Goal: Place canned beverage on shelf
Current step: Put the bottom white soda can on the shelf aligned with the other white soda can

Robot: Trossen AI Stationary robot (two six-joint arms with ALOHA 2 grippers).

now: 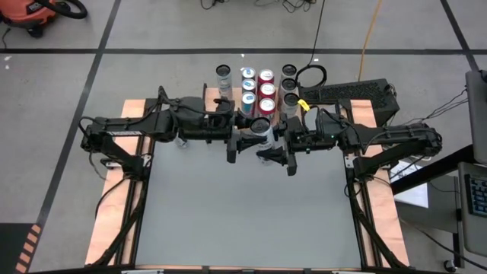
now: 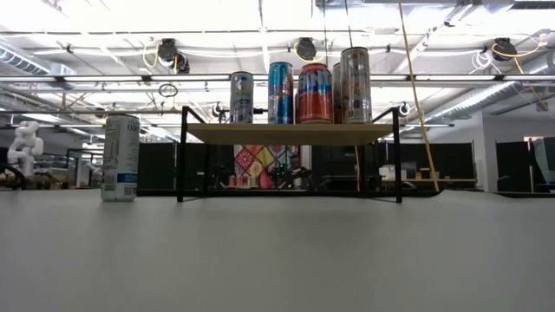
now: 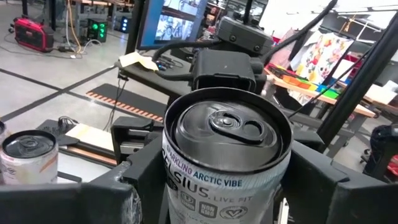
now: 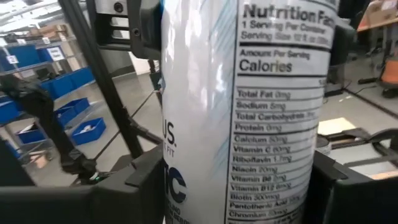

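The can (image 1: 261,126) was held between both arms above the middle of the tabletop's (image 1: 243,205) far half, with the shelf (image 2: 286,133) just beyond it at 12 o'clock. The left claw (image 3: 225,193) was closed partway on it, fingers (image 3: 127,186) pressed to either side below the rim. The right claw (image 4: 242,196) gripped the same can lower on its printed wall, equally part-closed.

By its look it was a tall, slim aluminium beverage can: stiff if full and moderately heavy, but thin-walled, smooth and likely slippery, so a hard squeeze could dent it. The mid-body, with fingers on opposite sides, seemed the safest hold, because a grip near the top might let it swing.

The high view and both wrist views showed both arms meeting at one can. The left wrist view alone showed the unopened tab, and the right wrist view alone showed the nutrition panel. The low view showed neither claw, but it did show four cans (image 2: 314,92) upright on the shelf top and another can (image 2: 120,158) standing on the tabletop at 9 o'clock from the shelf. The gripped can was not touching the tabletop.
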